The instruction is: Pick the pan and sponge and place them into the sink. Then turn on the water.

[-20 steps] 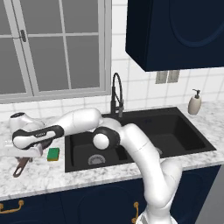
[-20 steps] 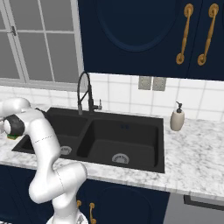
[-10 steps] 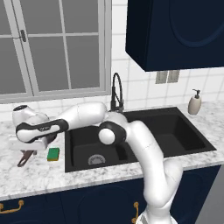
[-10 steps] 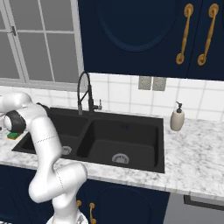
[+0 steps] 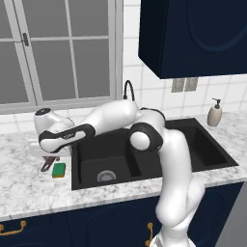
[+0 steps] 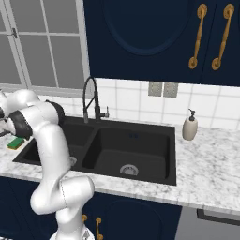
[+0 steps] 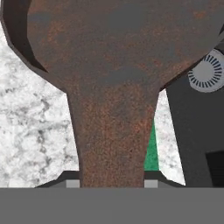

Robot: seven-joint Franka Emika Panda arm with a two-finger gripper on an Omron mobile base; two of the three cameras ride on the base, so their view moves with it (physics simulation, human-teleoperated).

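Observation:
My gripper point(image 7: 111, 181) is shut on the long reddish-brown handle of the pan point(image 7: 113, 65), whose dark brown bowl spreads across the top of the hand view. In the left base view the pan point(image 5: 47, 165) hangs as a small rusty shape under my gripper point(image 5: 47, 155), just above the counter left of the sink point(image 5: 202, 144). The green sponge point(image 5: 59, 170) lies flat on the counter at the sink's left rim, next to the pan. A green sliver of the sponge point(image 7: 151, 148) peeks out beside the handle. The sponge point(image 6: 16, 142) also sits by the sink point(image 6: 136, 150).
A tall black faucet point(image 5: 128, 90) arches behind the sink; the faucet point(image 6: 89, 98) stands at its back rim. A soap bottle point(image 5: 214, 114) stands on the counter at the right. A silver drain point(image 7: 209, 74) lies in the near basin. A window fills the wall at left.
The jaws have finished closing on the pan's handle. The hand has risen and shifted right toward the sink, carrying the pan off the counter. The sponge has stayed put.

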